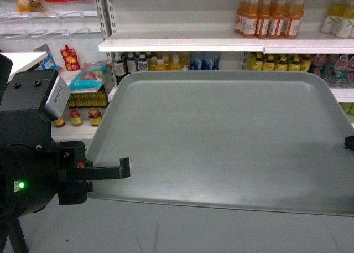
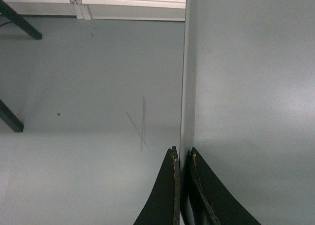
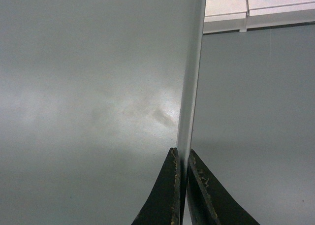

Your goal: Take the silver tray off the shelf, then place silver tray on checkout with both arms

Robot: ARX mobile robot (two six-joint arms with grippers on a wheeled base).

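Grey-green silver tray point(image 1: 221, 142), flat, held in the air before the stocked shelf point(image 1: 182, 42). Left gripper point(image 2: 182, 158) pinches its rim at 9 o'clock, jaws narrow on the edge. Right gripper point(image 3: 181, 158) likewise clamps the rim at 3 o'clock.

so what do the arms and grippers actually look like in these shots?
The left arm is bulky matte black, with a lit green LED, a small red accent near the wrist and a grey-faced box module on top. The left gripper and right gripper have thin, tapering black fingers with scuffed, yellowish-worn edges. Only a small black tip of the right side shows in the head view. A thin black cable is visible along the left arm.
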